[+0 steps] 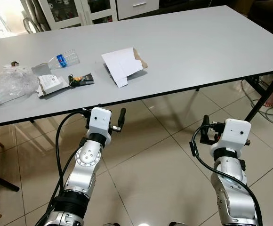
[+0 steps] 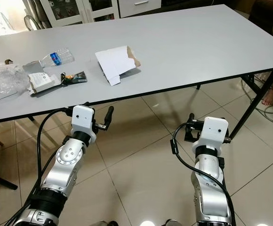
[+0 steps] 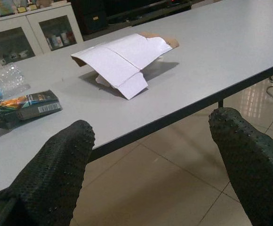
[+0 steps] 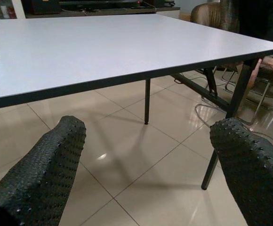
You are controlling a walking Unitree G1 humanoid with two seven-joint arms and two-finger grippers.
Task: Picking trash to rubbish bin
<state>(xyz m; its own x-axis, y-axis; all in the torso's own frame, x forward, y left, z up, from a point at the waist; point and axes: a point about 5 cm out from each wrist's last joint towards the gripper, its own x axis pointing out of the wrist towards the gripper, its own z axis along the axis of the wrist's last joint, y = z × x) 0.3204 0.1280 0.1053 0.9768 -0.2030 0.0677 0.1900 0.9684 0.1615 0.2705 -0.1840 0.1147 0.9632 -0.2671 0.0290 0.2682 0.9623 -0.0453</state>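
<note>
On the counter (image 1: 197,52) we see, left to right, a plastic bag (image 1: 7,84), a bottle (image 1: 63,60), wrappers (image 1: 63,82) and folded cardboard (image 1: 122,66). Our left end effector (image 1: 109,118) hangs spread in front of the edge, facing the cardboard. Our right end effector (image 4: 146,155) is spread too.

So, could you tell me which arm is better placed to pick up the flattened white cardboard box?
Left, probably: the open left gripper faces the flattened white cardboard box; the right gripper sits farther along the grey table's edge.
</note>
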